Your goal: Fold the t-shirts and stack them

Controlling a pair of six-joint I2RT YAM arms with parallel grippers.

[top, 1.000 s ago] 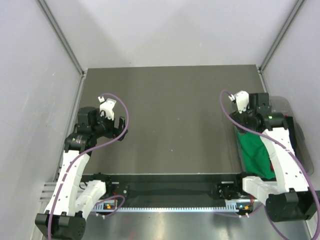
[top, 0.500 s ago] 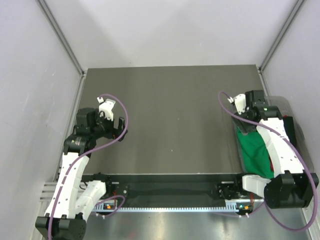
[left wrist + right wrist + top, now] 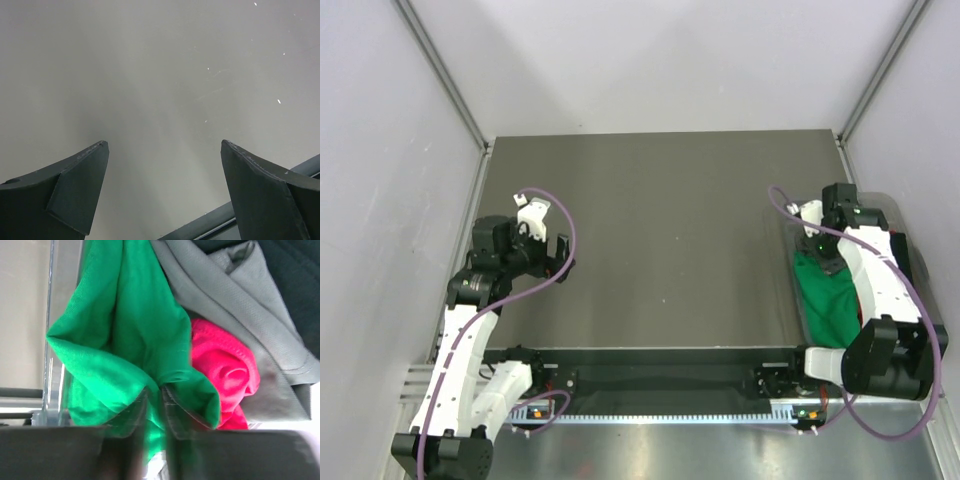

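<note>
- Right gripper (image 3: 155,390): the jaws are set almost together on a fold of the green t-shirt (image 3: 115,330), pinched between them, judged for lifting it out of the bin (image 3: 50,315).
- Just beside the jaws a pink t-shirt (image 3: 225,365) is bunched; beyond it a grey t-shirt (image 3: 235,295) is heaped, unfolded.
- Left gripper (image 3: 163,143): the jaws are spread fully, nothing between; only table (image 3: 150,60) is seen ahead, judged ready to assist.

Robotics test cell, not a home. Plain grey panel walls (image 3: 380,150) on metal frame posts (image 3: 440,70) enclose a dark table (image 3: 660,220). One robot arm (image 3: 460,345) is bolted at 7 o'clock, another (image 3: 885,290) at 5 o'clock, with purple cables (image 3: 567,240) exposed.
</note>
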